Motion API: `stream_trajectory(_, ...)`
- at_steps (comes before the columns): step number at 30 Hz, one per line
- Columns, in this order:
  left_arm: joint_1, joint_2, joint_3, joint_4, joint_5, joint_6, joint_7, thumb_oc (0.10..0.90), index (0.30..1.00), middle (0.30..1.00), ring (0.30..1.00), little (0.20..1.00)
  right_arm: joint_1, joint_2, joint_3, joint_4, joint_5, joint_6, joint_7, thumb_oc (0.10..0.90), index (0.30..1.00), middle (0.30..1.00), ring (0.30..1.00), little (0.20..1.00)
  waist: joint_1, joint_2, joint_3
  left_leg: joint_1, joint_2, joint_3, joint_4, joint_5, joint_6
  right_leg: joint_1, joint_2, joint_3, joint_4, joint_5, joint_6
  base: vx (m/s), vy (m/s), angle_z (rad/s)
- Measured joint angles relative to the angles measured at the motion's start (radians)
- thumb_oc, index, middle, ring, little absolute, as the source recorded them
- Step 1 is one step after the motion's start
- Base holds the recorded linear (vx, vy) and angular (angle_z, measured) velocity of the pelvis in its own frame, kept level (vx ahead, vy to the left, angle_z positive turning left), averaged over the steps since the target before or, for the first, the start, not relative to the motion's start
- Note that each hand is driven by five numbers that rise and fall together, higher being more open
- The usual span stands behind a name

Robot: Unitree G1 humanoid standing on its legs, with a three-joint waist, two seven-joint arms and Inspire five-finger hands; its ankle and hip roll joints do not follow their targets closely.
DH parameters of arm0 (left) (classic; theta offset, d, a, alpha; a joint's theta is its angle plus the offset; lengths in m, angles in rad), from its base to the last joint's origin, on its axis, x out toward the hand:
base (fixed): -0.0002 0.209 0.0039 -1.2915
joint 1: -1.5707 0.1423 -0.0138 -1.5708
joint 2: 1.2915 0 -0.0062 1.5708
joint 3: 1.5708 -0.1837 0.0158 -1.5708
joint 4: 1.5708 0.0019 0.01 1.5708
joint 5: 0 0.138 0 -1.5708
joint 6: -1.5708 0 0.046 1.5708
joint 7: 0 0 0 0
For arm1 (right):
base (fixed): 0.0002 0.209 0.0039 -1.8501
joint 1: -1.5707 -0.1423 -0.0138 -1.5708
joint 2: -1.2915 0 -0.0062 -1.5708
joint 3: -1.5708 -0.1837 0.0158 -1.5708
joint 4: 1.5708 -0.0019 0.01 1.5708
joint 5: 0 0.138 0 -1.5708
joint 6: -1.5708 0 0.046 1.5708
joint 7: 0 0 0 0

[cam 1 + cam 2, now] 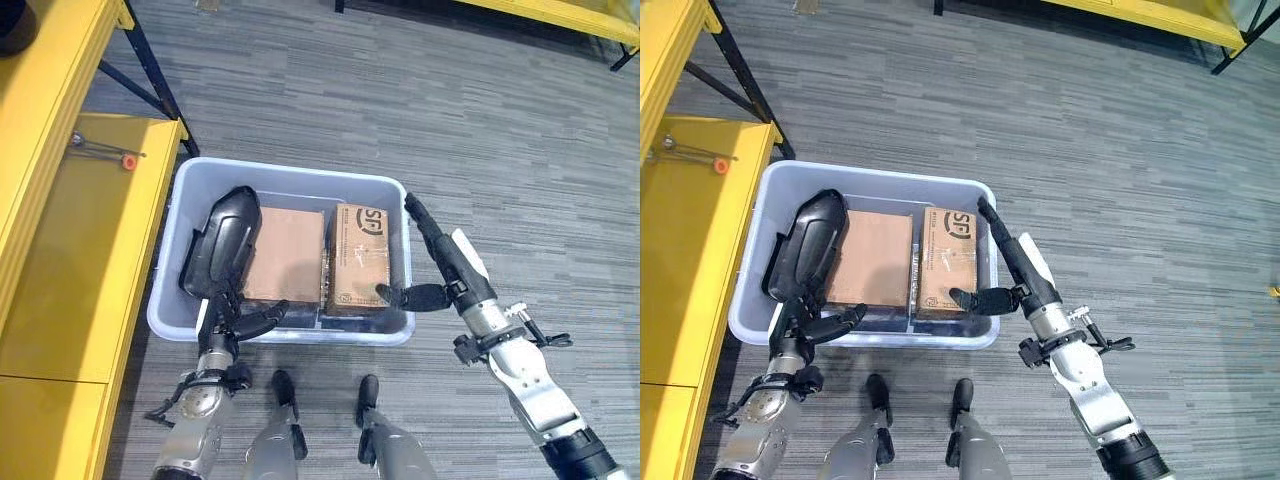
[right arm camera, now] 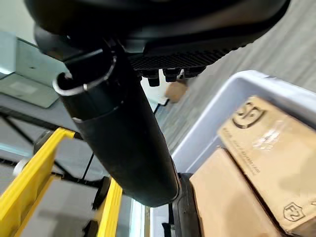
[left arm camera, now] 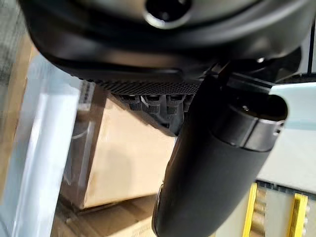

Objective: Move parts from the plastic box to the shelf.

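Grey carpet is lying under everything you are working over, and nearest to you the two hands are flanking the plastic box (image 1: 285, 185). Your left hand (image 1: 222, 250) is reaching down inside the box's left end with its fingers straight, beside the plain carton (image 1: 285, 255), though you cannot tell whether it is touching. Your right hand (image 1: 445, 262) is hanging just outside the box's right wall, fingers straight and pointing away from you, thumb spread over the rim toward the printed carton (image 1: 357, 257). Neither hand is holding anything, so both parts are sitting side by side in the box, with a narrow gap between their long edges. Farther off on your left, the yellow shelf (image 1: 80, 240) is waiting, with a small tool (image 1: 103, 152) resting on its far end.

You are risking a squeeze from the wrong places: the right hand is outside the wall, so closing in would likely push the box instead of a carton. The cartons are only slightly apart, so lifting one may bump the other. Swinging left, you could clip the shelf edge.
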Motion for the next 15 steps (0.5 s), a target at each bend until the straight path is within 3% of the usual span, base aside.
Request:
stream_trajectory(3,0.024,-0.069,0.028,-0.022,0.001,0.000,0.003,0.900,1.000,1.000,1.000,1.000,-0.112,-0.143,0.023,0.005,-0.071,0.008,0.010,0.900,1.000,1.000,1.000,1.000,0.035,0.009,0.005,-0.013,0.009,-0.072,-0.030,0.032,-0.020,0.028,0.020,-0.067,-0.032,-0.005,-0.004,0.02,-0.225,0.61)
stream_trajectory(8,0.055,-0.061,-0.007,-0.051,0.000,-0.001,-0.005,0.900,1.000,1.000,1.000,1.000,-0.365,-0.149,0.088,0.009,-0.121,0.004,0.004,0.900,1.000,1.000,1.000,1.000,0.072,0.024,0.019,-0.031,0.035,-0.096,-0.037,0.049,-0.034,0.020,0.054,-0.077,-0.025,-0.015,-0.021,0.01,-0.104,0.11)
stream_trajectory(11,0.052,-0.058,-0.011,-0.064,-0.001,-0.001,-0.024,0.900,1.000,1.000,1.000,1.000,-0.590,-0.201,0.263,0.072,-0.153,0.011,0.002,0.900,1.000,1.000,1.000,1.000,0.081,0.025,0.028,-0.032,0.039,-0.100,-0.040,0.064,-0.026,0.020,0.058,-0.088,-0.026,-0.019,-0.024,-0.01,-0.092,0.07)
stream_trajectory(13,0.047,-0.057,-0.012,-0.081,-0.007,-0.003,-0.038,0.900,1.000,1.000,1.000,1.000,-0.812,-0.270,0.427,0.146,-0.206,0.012,0.010,0.900,1.000,1.000,1.000,1.000,0.107,0.023,0.051,-0.046,0.044,-0.118,-0.036,0.068,-0.032,0.020,0.066,-0.097,-0.025,-0.024,-0.024,-0.05,-0.111,0.21)
stream_trajectory(15,0.026,-0.045,-0.008,-0.092,-0.008,-0.008,-0.040,0.900,1.000,1.000,1.000,1.000,-0.912,-0.277,0.489,0.192,-0.242,0.018,0.007,0.900,1.000,1.000,1.000,1.000,0.140,0.012,0.076,-0.058,0.049,-0.138,-0.025,0.068,-0.036,0.019,0.073,-0.111,-0.025,-0.031,-0.028,-0.07,-0.123,0.27)
